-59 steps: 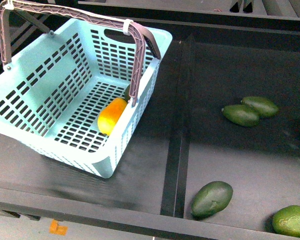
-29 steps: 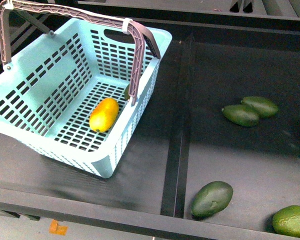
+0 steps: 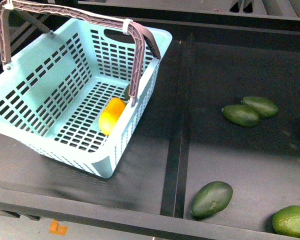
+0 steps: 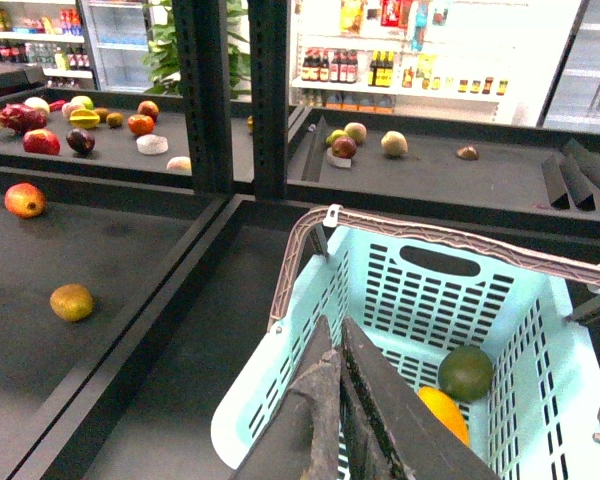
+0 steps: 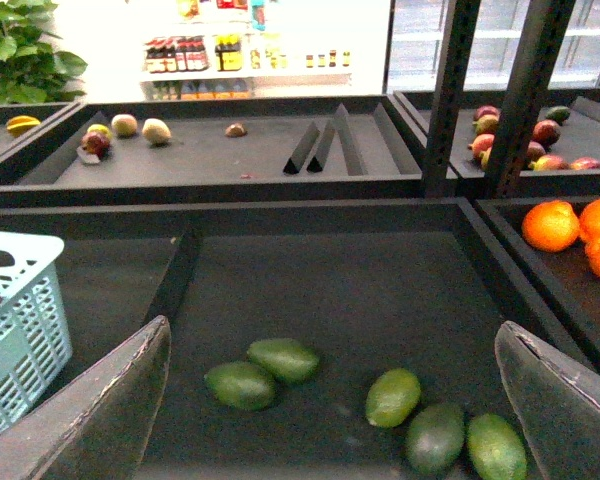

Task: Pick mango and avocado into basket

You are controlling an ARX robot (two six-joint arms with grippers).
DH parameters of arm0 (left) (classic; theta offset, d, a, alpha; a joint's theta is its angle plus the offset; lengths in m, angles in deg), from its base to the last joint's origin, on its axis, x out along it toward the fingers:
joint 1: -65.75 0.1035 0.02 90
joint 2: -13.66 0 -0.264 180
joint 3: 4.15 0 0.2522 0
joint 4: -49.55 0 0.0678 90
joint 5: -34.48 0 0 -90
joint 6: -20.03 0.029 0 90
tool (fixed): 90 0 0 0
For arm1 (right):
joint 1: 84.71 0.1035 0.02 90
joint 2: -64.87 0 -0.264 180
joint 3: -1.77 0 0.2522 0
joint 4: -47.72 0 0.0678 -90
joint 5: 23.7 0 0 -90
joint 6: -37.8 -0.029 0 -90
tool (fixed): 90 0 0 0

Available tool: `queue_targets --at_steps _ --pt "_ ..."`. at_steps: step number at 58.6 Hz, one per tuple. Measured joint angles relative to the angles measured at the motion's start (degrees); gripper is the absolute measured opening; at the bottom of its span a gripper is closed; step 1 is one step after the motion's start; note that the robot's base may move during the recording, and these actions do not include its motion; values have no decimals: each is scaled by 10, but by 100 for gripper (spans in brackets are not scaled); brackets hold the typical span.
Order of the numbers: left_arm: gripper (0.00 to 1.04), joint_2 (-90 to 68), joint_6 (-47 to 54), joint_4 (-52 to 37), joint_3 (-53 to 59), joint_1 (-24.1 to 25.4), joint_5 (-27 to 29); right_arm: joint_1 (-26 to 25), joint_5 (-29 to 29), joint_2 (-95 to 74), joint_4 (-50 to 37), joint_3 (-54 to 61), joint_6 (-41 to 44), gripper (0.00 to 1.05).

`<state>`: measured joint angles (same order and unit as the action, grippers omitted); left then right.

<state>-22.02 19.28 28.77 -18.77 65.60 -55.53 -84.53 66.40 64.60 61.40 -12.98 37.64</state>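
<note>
The mango (image 3: pixel 111 115) lies on the basket (image 3: pixel 50 90) floor against its right wall, the avocado (image 4: pixel 466 372) touching it in the far corner. The left tool (image 4: pixel 338 400) hangs short of the basket, pressed together and empty; the right tool (image 5: pixel 330 400) is spread wide apart.

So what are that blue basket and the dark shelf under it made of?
The basket looks like moulded plastic: pale teal, smooth, slightly glossy, with even slots in its walls and floor. Its brown handles look plastic too, with a lattice pattern. The shelf looks like matt black painted metal or board; I can't tell which.
</note>
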Motion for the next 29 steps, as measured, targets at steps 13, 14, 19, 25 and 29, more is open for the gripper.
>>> queue_targets --at_steps 13,14,19,25,29 --pt "2 99 1 90 0 0 0 0 0 0 0 0 0 96" --pt "2 105 1 96 0 0 0 0 0 0 0 0 0 96" --pt "2 133 1 123 0 0 0 0 0 0 0 0 0 96" --pt "2 163 1 152 0 0 0 0 0 0 0 0 0 96" --pt "2 181 1 169 0 0 0 0 0 0 0 0 0 96"
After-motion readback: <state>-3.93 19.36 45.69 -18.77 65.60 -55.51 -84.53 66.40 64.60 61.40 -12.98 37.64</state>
